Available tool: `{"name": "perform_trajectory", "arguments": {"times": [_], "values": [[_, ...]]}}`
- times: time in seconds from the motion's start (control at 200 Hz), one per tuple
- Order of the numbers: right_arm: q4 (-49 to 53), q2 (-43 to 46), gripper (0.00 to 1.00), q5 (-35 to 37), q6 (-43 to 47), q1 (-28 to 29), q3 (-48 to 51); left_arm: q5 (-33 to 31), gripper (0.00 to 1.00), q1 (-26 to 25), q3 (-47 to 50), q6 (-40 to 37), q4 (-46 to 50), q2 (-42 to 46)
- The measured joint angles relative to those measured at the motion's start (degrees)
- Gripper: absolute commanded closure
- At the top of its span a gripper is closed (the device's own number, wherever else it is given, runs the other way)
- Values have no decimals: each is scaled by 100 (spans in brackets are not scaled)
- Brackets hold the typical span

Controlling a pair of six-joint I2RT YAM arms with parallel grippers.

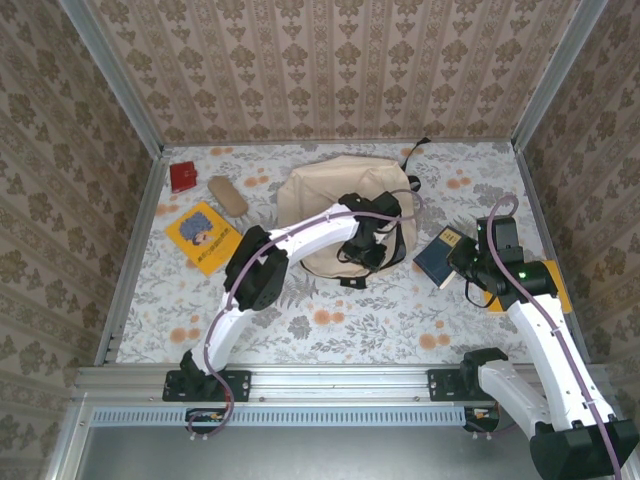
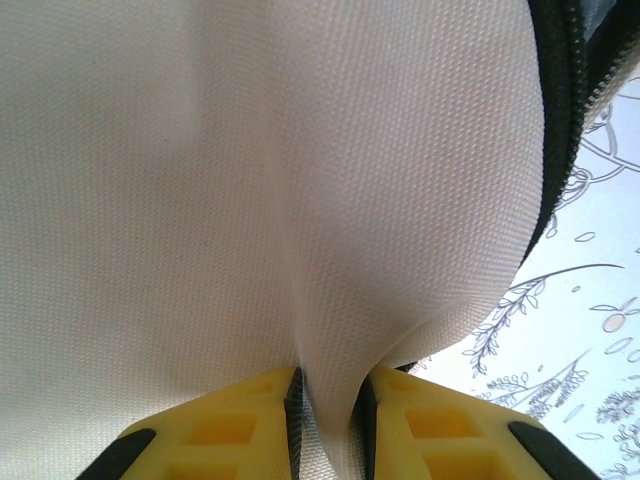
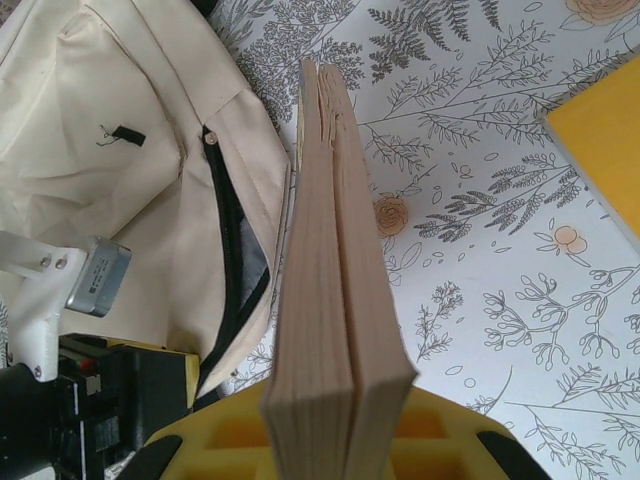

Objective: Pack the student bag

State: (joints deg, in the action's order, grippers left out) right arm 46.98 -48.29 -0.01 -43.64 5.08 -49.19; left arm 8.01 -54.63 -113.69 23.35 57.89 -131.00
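Here we logged the left gripper [image 2: 328,405] pinching the student bag [image 1: 318,190] fabric and the right gripper [image 3: 335,425] clamping a book [image 3: 325,250]; next, we judged, the mouth needed lifting open.

White arms [image 1: 305,230], black joints [image 1: 258,272]; purple cables [image 1: 212,345]; yellow fingers [image 2: 225,432]; green light [image 1: 521,273].

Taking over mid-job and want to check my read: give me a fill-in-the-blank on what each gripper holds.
The left gripper pinches the student bag's ____.
The right gripper is shut on a ____.
The yellow booklet lies to the bag's ____.
Missing: fabric; book; left.
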Motion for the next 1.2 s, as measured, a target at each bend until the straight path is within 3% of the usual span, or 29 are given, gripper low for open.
{"name": "perform_trajectory", "arguments": {"times": [0.215,0.315,0.685,0.865,1.2], "values": [[-2,11,91,-44,-2,0,20,389,83,264,245,37,-205,315],[-4,44,91,-63,-4,0,48,540,92,367,326,79,-295,431],[-175,426,91,-684,4,0,125,496,96,448,435,85,-695,1051],[-680,479,91,-1384,-26,0,205,343,96,501,205,57,-1220,1547],[-2444,127,93,-2173,-922,173,1207,334,96,511,-859,57,-1580,1298]]}}
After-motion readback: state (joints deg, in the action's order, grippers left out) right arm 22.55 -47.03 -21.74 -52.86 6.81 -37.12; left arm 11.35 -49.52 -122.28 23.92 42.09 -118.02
